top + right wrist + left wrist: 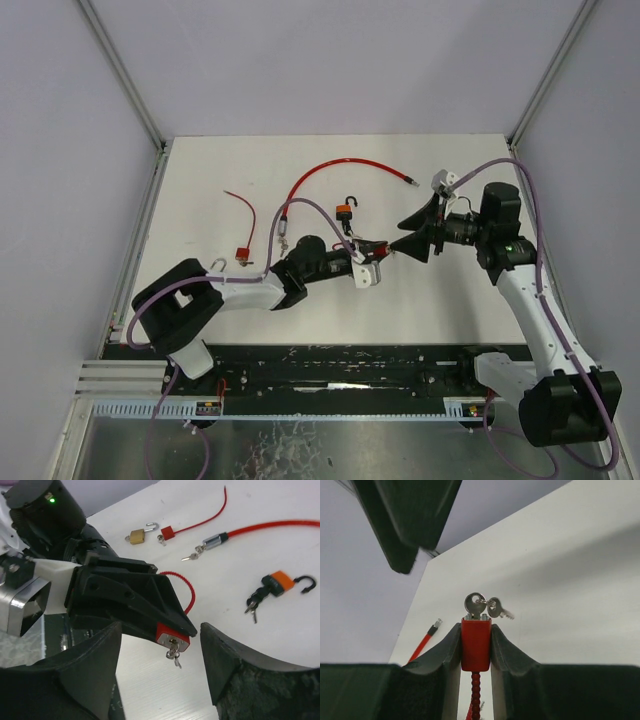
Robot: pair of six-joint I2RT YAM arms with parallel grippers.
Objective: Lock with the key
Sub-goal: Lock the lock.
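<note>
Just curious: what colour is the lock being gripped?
The lock is red, clearest in the left wrist view.

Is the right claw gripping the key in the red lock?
No, the right claw stands open, with a visible gap on each side between it and the key in the red lock.

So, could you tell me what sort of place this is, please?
Probably a robot test cell: a white table, plain grey panels around it, an orange padlock and a red cable lock.
</note>
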